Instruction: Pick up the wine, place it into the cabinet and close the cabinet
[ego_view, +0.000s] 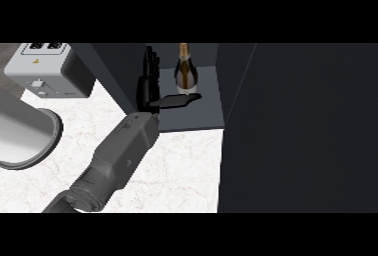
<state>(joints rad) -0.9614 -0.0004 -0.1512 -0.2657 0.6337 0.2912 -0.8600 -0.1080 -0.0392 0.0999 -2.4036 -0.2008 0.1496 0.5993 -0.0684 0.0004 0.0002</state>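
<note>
Left hand (153, 82): fingers straight and upright, thumb out sideways near the base of the wine bottle (184, 70), holding nothing. Wine bottle: upright inside the cabinet (196, 120). Cabinet door (310, 125): open, at right. Toaster (43, 70): rear left on counter (177, 170).

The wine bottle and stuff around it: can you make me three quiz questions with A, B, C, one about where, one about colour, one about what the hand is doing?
1. Where is the wine bottle?
A. on the toaster
B. standing inside the cabinet
C. lying on the counter

2. What colour is the toaster?
A. grey
B. red
C. green

3. How is the hand beside the bottle?
A. curled round the bottle
B. a fist
C. open, fingers straight

Answers:
B, it stands upright on the cabinet floor.
A, its body is pale grey.
C, the fingers point up beside the bottle and the thumb reaches out below it.
</note>
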